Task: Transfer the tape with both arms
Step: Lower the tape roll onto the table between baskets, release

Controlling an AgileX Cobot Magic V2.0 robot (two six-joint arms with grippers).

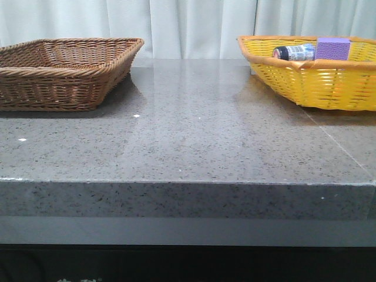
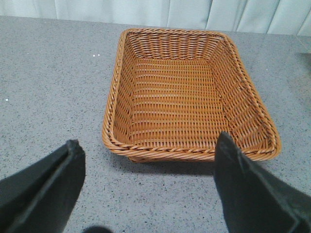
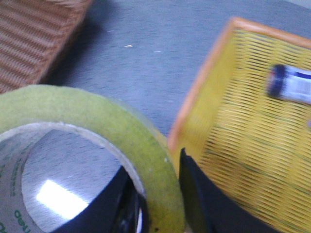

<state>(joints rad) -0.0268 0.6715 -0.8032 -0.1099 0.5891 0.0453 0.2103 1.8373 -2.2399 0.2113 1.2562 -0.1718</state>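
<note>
A staged test bench, likely a lab. A speckled grey stone counter (image 1: 188, 147) stands before pale curtains (image 1: 188, 23). Two wicker baskets (image 1: 64, 70) sit apart.

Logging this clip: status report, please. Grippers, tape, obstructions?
Left gripper open, empty, in front of the brown basket. Right gripper shut on the tape, beside the yellow basket. No obstruction visible on the table.

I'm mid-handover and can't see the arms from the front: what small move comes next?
Probably carry the tape toward the table's middle: the right gripper grips its wall, one finger inside the core, above the yellow basket's edge, while the left gripper hangs open before the brown basket.
</note>
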